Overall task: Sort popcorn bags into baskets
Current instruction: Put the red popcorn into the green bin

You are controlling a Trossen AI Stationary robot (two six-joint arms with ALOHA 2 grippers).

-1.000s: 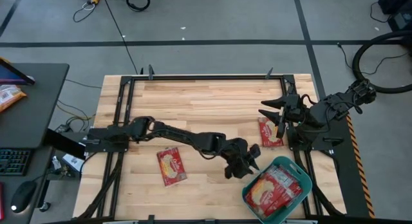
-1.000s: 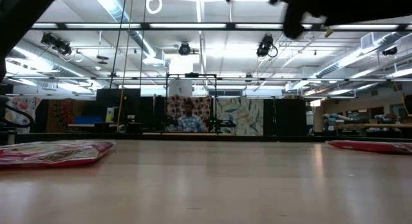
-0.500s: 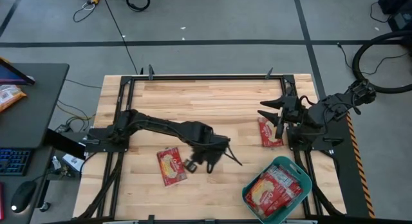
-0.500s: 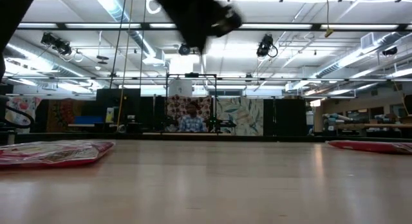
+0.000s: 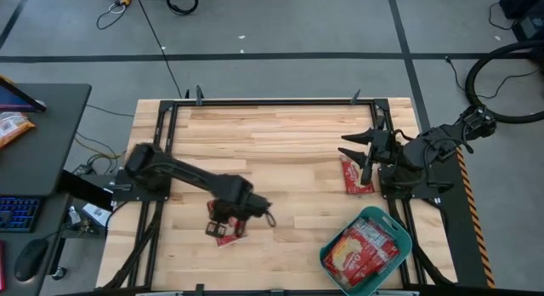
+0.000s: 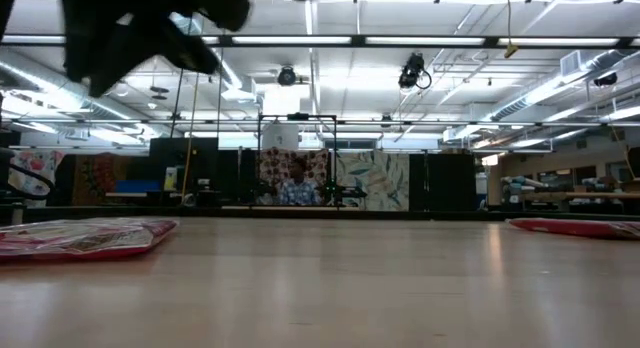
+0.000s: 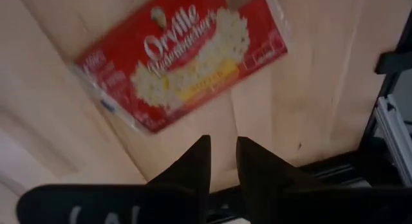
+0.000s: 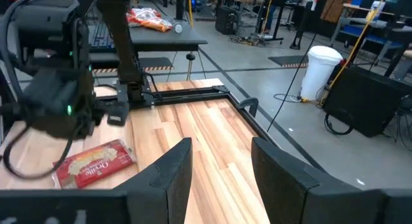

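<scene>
One red popcorn bag [image 5: 223, 233] lies flat on the wood near the table's near-left part; it also shows in the left wrist view [image 7: 183, 56] and low view [image 6: 80, 238]. My left gripper [image 5: 229, 218] [image 7: 223, 147] hovers over it, pointing down, open by a narrow gap, and touches nothing. A second bag [image 5: 357, 177] [image 6: 580, 228] lies flat at the right. My right gripper [image 5: 350, 145] [image 8: 219, 159] waits open just beyond that bag's far end. The teal basket [image 5: 399, 230] at the near-right corner holds several red bags [image 5: 361, 249].
A black metal frame [image 5: 272, 102] runs round the tabletop. An orange-and-white packet [image 5: 10, 126] lies on the dark side desk to the left, off the table. Bare wood [image 5: 280, 143] stretches between the two loose bags. A person [image 6: 293, 188] sits far off in the room.
My left arm has swung from beside the basket toward the table's left, along the near side, and now hangs over the left popcorn bag. Both loose bags and the basket have stayed in place.
</scene>
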